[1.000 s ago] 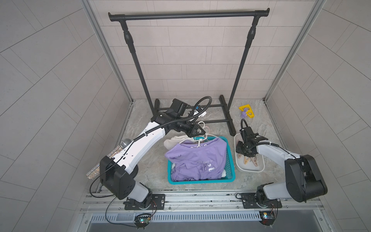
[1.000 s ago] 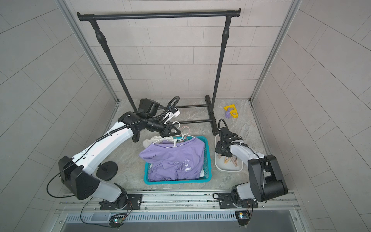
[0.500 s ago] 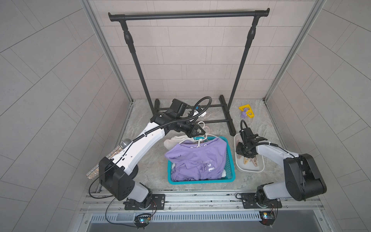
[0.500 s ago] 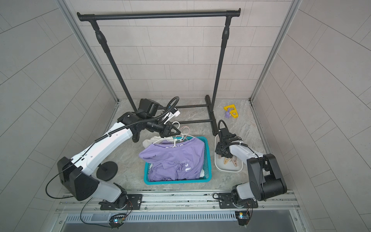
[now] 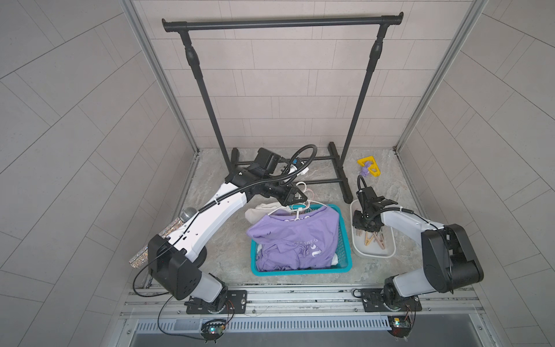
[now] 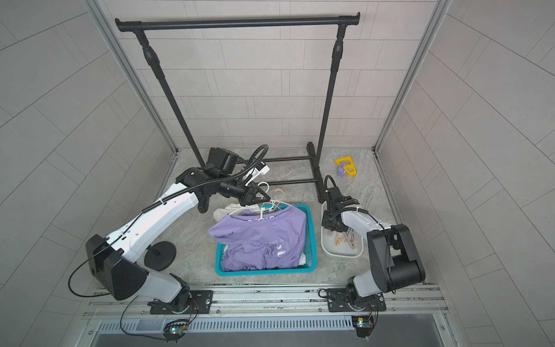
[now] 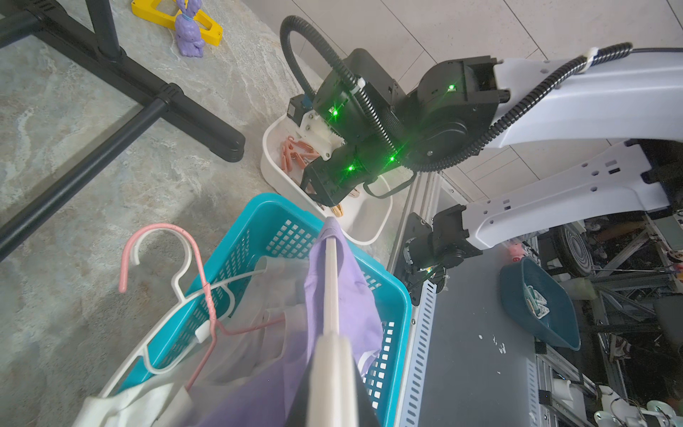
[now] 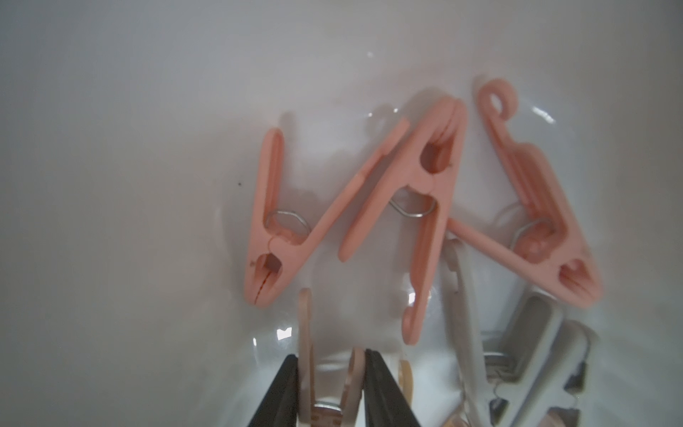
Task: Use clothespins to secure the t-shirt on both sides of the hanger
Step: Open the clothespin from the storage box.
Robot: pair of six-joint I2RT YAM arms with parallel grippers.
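A purple t-shirt [image 5: 294, 234] hangs on a white hanger [image 7: 330, 281] over the teal basket [image 5: 300, 272]. My left gripper [image 5: 297, 199] [image 7: 331, 355] is shut on that hanger near its neck, just above the basket's far rim. Several clothespins [image 8: 417, 207], salmon-pink, peach-tan and grey, lie in a white tray [image 5: 375, 255] right of the basket. My right gripper [image 5: 368, 226] [image 8: 330, 364] reaches down into the tray. Its black fingers [image 8: 282, 392] press on both handles of a peach-tan clothespin [image 8: 305, 332]. In both top views the arm hides the held pin.
A black clothes rack [image 5: 282, 21] stands at the back, its feet behind the basket. A spare pink hanger [image 7: 162, 233] and a white garment [image 5: 261, 210] rest at the basket's far edge. A yellow frame with a purple figure [image 5: 369, 165] sits back right, a glittery microphone [image 5: 187, 214] left.
My right gripper's jaws have closed in on the peach-tan clothespin in the tray. The left arm and the hanger have not moved.
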